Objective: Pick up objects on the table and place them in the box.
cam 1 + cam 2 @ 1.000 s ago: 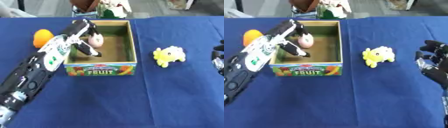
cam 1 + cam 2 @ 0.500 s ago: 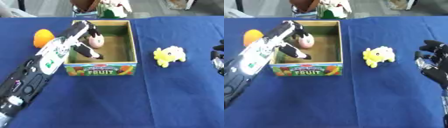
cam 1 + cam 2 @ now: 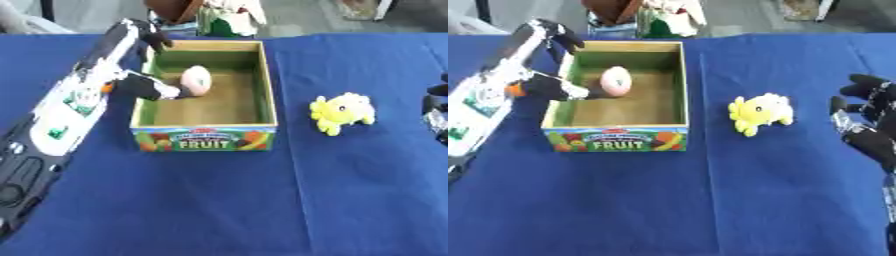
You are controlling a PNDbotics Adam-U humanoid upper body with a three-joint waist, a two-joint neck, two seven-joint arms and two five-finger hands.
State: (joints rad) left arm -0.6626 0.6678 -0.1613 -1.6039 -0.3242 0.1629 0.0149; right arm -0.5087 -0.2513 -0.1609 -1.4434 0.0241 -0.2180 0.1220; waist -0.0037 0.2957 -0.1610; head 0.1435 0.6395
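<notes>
- Table (image 3: 219,200): covered in blue cloth, with wide bare cloth in front of the box and between the box and the right hand. The far edge is crowded with unidentified items close behind the box.
- Left arm and left hand (image 3: 144,65): the arm enters from the lower left and lies along the box's left wall. The hand is at the box's far-left corner, fingers bent over the rim, the thumb reaching into the box towards the egg. It does not appear to grip anything.
- Fruit box (image 3: 262,75): open-topped, printed "FRUIT" on the front, standing upright left of centre.
- Right hand (image 3: 872,125): at the right edge, fingers relaxed and apart, holding nothing, well apart from the toy.
- Yellow plush toy (image 3: 760,111): on the cloth just right of the box, not touching it; not yet boxed.
- Pink egg-shaped object (image 3: 195,80): inside the box near the left wall, beside the thumb tip; contact cannot be confirmed.
- Judgement: the release step looks complete. Advise lifting the left hand straight up clear of the rim before drawing left, so the wall is not dragged.
</notes>
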